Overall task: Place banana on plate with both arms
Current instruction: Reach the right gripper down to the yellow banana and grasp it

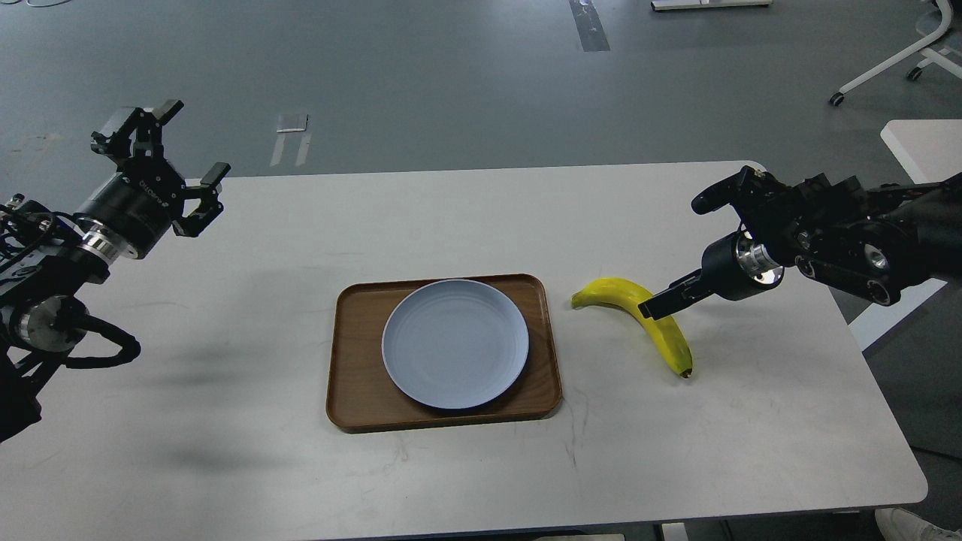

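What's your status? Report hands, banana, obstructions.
Left hand open, raised clear. Right hand at the banana, grip unclear. Banana on table right of tray; plate bare. Nothing between.

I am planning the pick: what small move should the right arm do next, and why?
Probably lower the right tool slightly around the banana and close. It sits at the banana's middle, and the plate is empty.
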